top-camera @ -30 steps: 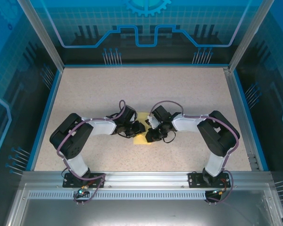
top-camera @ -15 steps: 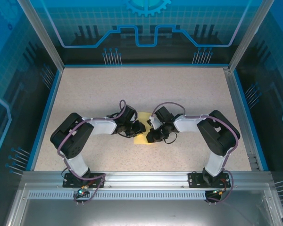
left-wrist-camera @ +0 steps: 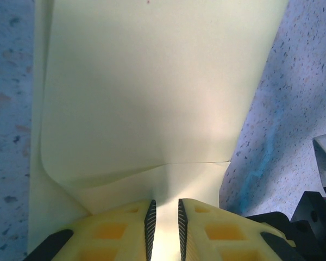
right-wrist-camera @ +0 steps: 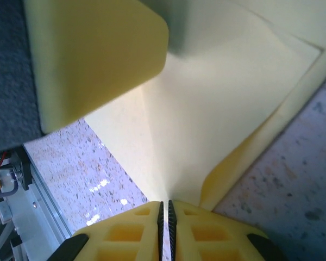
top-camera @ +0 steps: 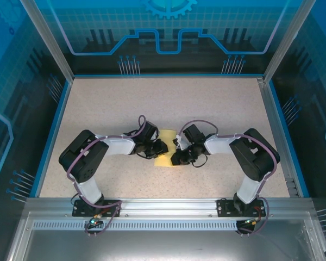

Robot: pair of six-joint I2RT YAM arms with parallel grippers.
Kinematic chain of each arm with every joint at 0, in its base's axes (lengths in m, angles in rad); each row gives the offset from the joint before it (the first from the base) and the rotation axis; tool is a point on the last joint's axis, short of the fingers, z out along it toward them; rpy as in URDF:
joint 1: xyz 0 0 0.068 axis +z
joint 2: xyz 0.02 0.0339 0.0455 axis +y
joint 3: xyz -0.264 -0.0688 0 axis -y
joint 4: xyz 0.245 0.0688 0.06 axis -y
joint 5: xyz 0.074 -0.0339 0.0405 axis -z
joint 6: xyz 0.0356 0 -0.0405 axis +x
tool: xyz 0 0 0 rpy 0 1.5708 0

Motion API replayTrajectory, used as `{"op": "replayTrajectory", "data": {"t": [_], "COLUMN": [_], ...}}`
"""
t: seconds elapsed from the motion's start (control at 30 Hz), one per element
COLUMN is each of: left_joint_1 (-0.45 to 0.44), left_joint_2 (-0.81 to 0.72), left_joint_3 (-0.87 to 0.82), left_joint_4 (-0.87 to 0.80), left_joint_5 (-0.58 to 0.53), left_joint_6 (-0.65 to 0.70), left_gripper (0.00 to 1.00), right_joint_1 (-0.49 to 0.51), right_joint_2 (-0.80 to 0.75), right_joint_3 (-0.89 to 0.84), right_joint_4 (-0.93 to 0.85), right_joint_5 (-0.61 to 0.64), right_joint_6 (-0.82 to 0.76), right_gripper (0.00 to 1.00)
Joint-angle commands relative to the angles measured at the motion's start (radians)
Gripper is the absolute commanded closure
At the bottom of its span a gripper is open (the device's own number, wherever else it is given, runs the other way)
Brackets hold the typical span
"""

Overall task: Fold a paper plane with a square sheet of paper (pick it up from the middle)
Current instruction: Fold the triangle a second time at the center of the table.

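The sheet of paper [top-camera: 164,160] sits near the middle of the tabletop [top-camera: 168,103], part-folded; the left end effector [left-wrist-camera: 164,209] rests part-open on it from 9 o'clock; the right end effector [right-wrist-camera: 165,205] pinches a fold from 3 o'clock; within the last second the right one has drifted toward 3 o'clock, baring more paper at 12 o'clock; probably a crease being drawn tight.

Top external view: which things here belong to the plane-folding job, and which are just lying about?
In the job:
- square sheet of paper, partly folded
- left gripper, part-open, resting on the sheet
- right gripper, closed on the sheet

Just there:
- speckled table
- blue enclosure walls
- metal rail at the near edge
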Motion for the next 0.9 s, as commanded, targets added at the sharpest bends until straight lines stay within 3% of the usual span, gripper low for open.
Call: {"op": "replayTrajectory", "data": {"t": [0.0,0.3,0.6,0.87], "left_joint_1": [-0.004,-0.004,-0.004,-0.005], "left_joint_2": [0.039,0.035,0.035,0.028], "left_joint_3": [0.001,0.003,0.012,0.016], "left_joint_4": [-0.064,-0.064,-0.064,-0.064], "left_joint_5": [-0.050,-0.048,-0.032,-0.028], "left_joint_6": [0.007,0.012,0.022,0.021], "left_gripper": [0.78,0.78,0.77,0.77], "right_joint_1": [-0.013,-0.014,-0.020,0.009], "right_joint_2": [0.004,-0.019,-0.146,-0.061], "right_joint_3": [-0.046,-0.042,0.019,0.086], "right_joint_4": [-0.183,-0.236,-0.203,-0.084], "right_joint_5": [0.034,0.059,0.008,-0.009], "right_joint_6": [-0.004,-0.025,0.022,0.114], "right_gripper": [0.86,0.86,0.83,0.82]}}
